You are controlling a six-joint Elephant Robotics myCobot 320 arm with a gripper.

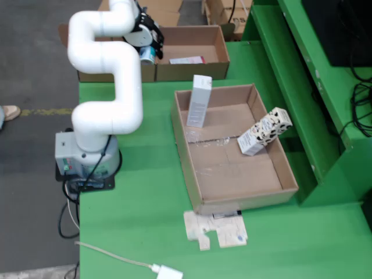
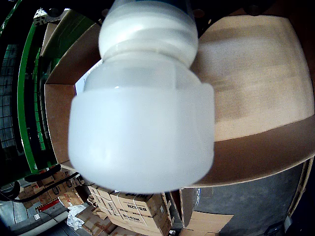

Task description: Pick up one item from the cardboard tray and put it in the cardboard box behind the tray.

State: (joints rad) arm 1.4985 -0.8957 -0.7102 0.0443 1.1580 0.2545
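In the fixed view, the white arm (image 1: pixel 110 75) was seen reaching from its base at 9 o'clock toward the cardboard box (image 1: pixel 195 52) at 12 o'clock, behind the cardboard tray (image 1: pixel 232 148). The gripper (image 1: pixel 148 36) was held over the left part of that box, its black fingers closed on a white bottle (image 1: pixel 147 54) with a blue band, which hung just above the box's near wall. A flat red-and-white packet (image 1: pixel 187 60) was seen lying on the box floor, toward 3 o'clock from the bottle.

Inside the tray, a tall white carton (image 1: pixel 199 100) was stood upright at 11 o'clock, and a spotted black-and-white carton (image 1: pixel 264 131) was tilted against the wall at 3 o'clock.

In the gripper view, the white bottle (image 2: pixel 142 103) filled the centre, with the box's brown floor (image 2: pixel 256 73) behind it.
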